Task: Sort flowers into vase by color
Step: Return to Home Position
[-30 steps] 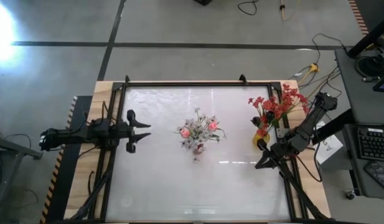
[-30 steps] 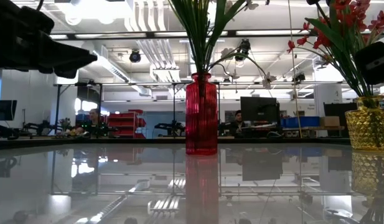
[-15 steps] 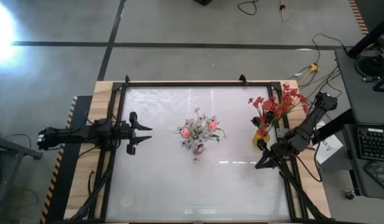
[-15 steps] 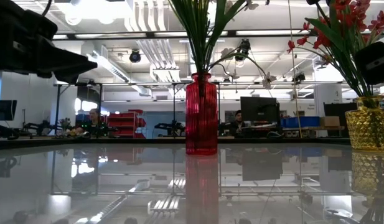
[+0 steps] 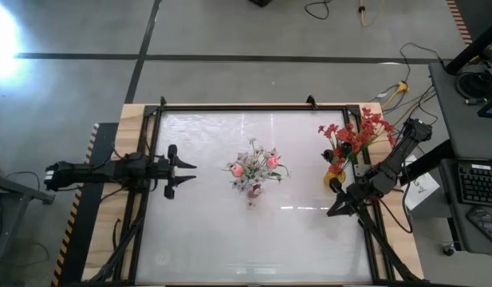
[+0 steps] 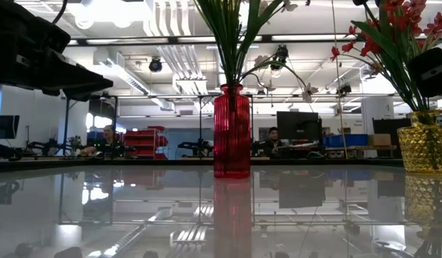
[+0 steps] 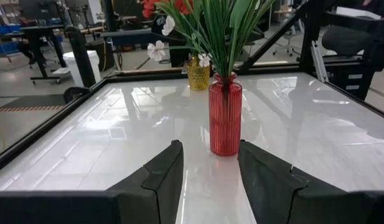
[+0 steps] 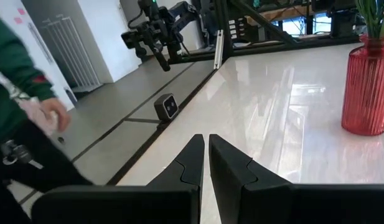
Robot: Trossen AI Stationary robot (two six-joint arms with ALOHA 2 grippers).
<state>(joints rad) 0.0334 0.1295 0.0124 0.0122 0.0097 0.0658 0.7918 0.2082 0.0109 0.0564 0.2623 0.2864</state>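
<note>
While the glossy white table (image 6: 135, 215) mirrors the ceiling lights (image 6: 299, 37), the left gripper (image 5: 188, 170) hangs spread and empty, the right gripper (image 8: 206, 142) pinched together on nothing; white and pink flowers (image 5: 253, 167) stand in the red vase (image 6: 231, 132) mid-table, red flowers (image 5: 353, 135) in the yellow vase (image 6: 425, 143) at the right edge, monitors (image 6: 298, 125) beyond

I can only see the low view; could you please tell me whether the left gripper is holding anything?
Observer: No. The left gripper is open and empty, and points at the red ribbed glass vase.
Operator: Thank you. Which blossoms top that vase?
Observer: From above, white small-blossom sprays and two pink buds.
Operator: And the right gripper?
Observer: The right gripper is shut and empty, near the yellow textured vase that holds the red-blossom sprays.
</note>
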